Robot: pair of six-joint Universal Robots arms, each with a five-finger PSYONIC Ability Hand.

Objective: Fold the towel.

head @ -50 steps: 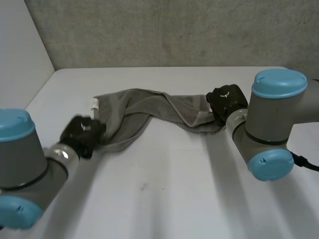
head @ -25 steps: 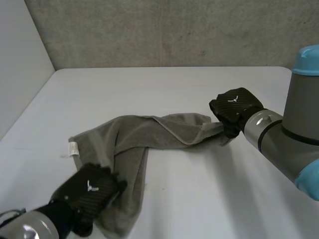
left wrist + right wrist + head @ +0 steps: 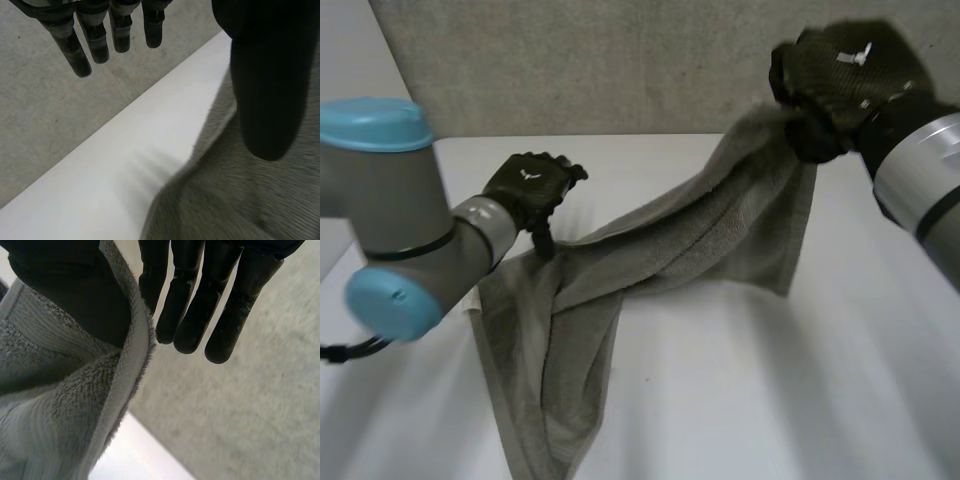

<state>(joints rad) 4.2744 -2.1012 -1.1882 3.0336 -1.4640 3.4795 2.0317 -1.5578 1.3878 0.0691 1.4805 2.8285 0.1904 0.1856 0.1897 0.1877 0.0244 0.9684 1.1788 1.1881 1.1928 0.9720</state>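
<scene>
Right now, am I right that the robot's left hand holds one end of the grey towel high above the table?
Not quite: it is the right hand that holds one end of the grey towel high above the table; the left hand sits much lower. The head view shows it.

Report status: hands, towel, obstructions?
Right hand pinches towel corner, raised high. Left hand open, thumb at towel edge. Towel bunched, unfolded, lower end on table. Nothing in the way.
</scene>
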